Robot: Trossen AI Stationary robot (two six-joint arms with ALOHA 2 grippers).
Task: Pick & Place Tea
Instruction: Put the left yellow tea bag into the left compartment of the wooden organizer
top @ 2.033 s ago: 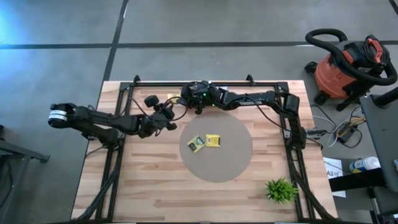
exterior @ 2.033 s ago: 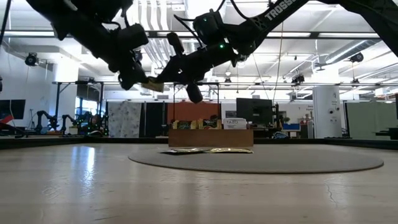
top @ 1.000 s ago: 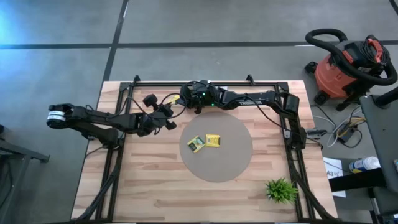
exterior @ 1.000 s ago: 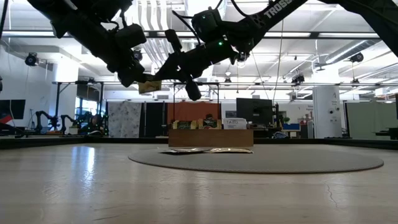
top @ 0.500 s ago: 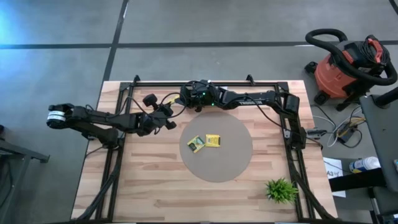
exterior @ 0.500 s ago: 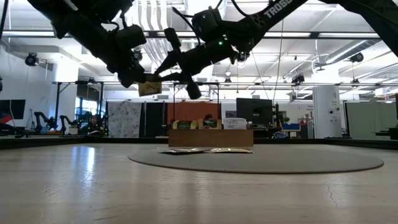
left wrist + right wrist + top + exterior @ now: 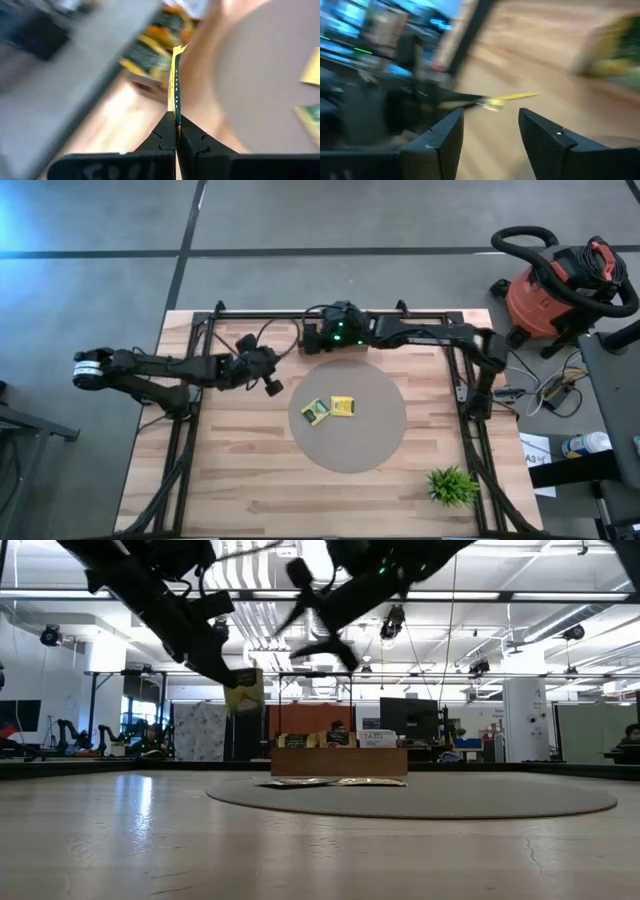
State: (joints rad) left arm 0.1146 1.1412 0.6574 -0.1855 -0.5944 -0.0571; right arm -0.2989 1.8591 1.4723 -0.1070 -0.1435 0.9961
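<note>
Pinching a yellow tea packet (image 7: 175,80) edge-on, the left tool (image 7: 176,134) faces the spread right tool (image 7: 487,132).

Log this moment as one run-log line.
left gripper: shut on yellow tea packet, aloft | right gripper: open, empty, near tray | round mat: two packets

Overhead and table-level views share the round mat (image 7: 348,420).

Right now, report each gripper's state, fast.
Left gripper: shut on a yellow tea packet.
Right gripper: open, holding nothing.
</note>
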